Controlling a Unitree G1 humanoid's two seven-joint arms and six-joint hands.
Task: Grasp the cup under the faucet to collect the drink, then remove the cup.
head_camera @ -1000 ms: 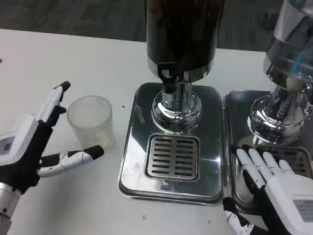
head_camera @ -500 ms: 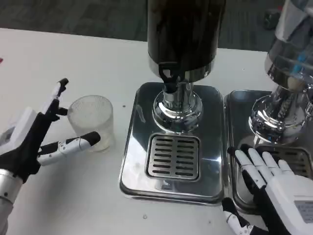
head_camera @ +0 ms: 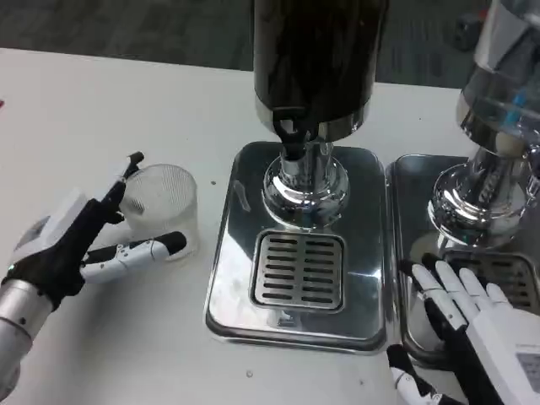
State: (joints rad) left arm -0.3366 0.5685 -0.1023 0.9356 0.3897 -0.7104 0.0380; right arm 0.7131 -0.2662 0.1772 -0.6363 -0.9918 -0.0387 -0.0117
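Since the earlier frames my left hand point(head_camera: 80, 245) has swung in toward the clear plastic cup point(head_camera: 162, 207), its upper fingers now at the cup's far-left rim and the lower one lying along the base in front. I read the fingers as spread around the cup, bracketing it without clamping; whether they actually touch the wall I cannot tell. The cup stands upright on the white table point(head_camera: 101, 101), just left of the steel drip tray point(head_camera: 224, 287) and well short of the black faucet point(head_camera: 291, 135) on the dark drink dispenser point(head_camera: 321, 59). So the cup sits directly right of my left palm, axis vertical. My right hand point(head_camera: 477, 325) rests open, fingers apart, over the neighbouring tray point(head_camera: 401, 194), much farther off. I judge the left hand should close first, then carry right.
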